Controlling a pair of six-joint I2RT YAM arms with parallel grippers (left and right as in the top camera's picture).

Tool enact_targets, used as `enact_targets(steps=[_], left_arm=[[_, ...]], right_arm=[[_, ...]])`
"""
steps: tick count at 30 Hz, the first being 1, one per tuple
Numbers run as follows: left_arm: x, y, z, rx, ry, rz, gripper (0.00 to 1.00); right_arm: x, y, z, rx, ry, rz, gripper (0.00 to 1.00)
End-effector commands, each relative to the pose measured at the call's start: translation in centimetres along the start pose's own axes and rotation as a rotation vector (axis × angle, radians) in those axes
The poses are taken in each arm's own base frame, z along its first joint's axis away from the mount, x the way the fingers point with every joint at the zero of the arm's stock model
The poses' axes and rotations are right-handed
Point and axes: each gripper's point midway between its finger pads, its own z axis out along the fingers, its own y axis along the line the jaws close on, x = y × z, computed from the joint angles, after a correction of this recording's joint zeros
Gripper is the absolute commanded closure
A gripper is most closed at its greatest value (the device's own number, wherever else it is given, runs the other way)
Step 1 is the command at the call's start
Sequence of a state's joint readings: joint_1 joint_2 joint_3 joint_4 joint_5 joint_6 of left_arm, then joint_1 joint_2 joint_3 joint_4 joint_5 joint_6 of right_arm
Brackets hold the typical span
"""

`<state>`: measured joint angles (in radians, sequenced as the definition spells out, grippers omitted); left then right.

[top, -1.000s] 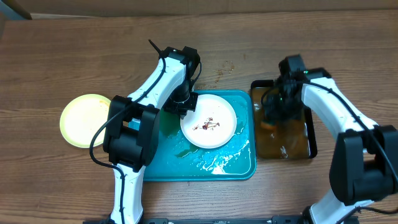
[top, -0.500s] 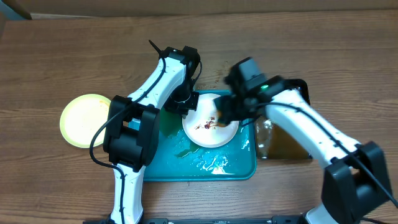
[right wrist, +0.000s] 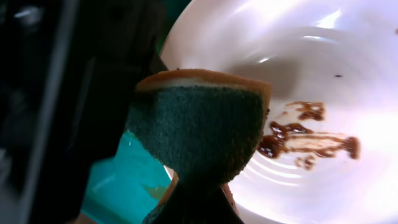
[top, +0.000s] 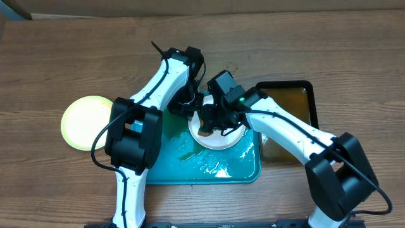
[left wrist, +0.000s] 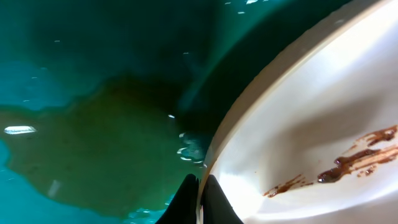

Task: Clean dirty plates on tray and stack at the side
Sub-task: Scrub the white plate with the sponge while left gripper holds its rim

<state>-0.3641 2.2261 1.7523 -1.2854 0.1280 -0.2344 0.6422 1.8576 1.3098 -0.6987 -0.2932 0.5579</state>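
My left gripper [left wrist: 200,200] is clenched on the rim of the white plate [left wrist: 311,112], with the edge pinched between its two fingertips. The plate spreads away to the right of those fingers. To their left lies the wet floor of the teal tray [left wrist: 56,56], with a murky greenish puddle [left wrist: 93,155] just beside the plate.

My right gripper [right wrist: 196,199] is clamped on a sponge [right wrist: 199,134]. Its green scouring face is turned toward the wrist camera and a tan layer runs along its far edge. Just past the sponge on the right, brown smears [right wrist: 305,140] streak the plate's well. I cannot tell whether the sponge touches the plate.

On the sponge's left, the dark bulk of my left arm [top: 158,82] crowds in close and hides the tray on that side. From overhead, the two grippers meet over the plate, and my right arm [top: 285,130] covers much of it.

Behind my right arm, a black tray [top: 311,114] of brownish liquid sits beside the teal tray. A yellow-green plate [top: 82,121] rests on the wooden table [top: 63,57], well out beyond my left arm and off the teal tray.
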Motion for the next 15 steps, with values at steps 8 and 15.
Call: enact_targets(steps=[8,15], left_arm=[[0.3,-0.7,0.5,0.052,0.028,-0.022,0.96],[0.3,-0.7,0.5,0.052,0.029,-0.022,0.96]], right_arm=[[-0.3,-0.4,2.8,0.003,0.028,0.075,0.96],[0.7,-2.8,5.9,0.071,0.086,0.098,0.96]])
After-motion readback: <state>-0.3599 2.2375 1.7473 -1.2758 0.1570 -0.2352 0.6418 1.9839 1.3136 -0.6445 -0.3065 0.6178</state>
